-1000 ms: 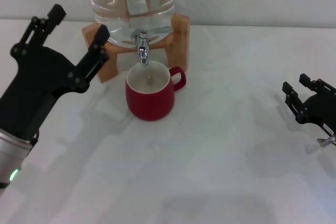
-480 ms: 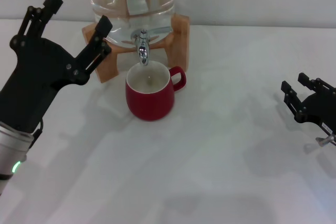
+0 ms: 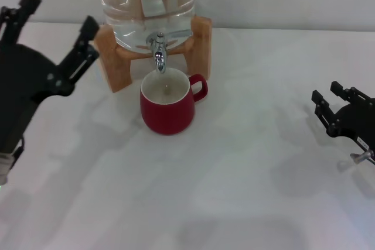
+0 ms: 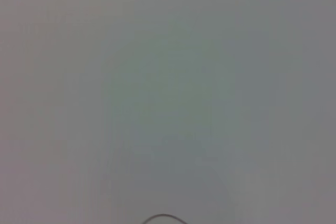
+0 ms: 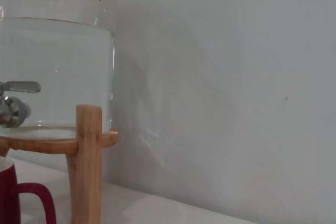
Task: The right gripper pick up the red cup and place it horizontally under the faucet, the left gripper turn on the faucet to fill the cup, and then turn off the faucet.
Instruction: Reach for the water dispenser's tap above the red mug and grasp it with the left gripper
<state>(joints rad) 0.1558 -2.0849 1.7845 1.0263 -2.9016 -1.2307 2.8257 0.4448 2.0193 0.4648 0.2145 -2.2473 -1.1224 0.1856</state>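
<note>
Standing upright under the faucet (image 3: 158, 51) – the red cup (image 3: 168, 105), untouched.

The head view looks forward and down on the white table (image 3: 234, 174), with the faucet (image 3: 158, 51) at 12 o'clock. The right wrist view sits low and level, facing the wooden stand (image 5: 88, 161) side-on at close range; both share the faucet (image 5: 13, 106). The left wrist view faces a blank grey surface.
</note>
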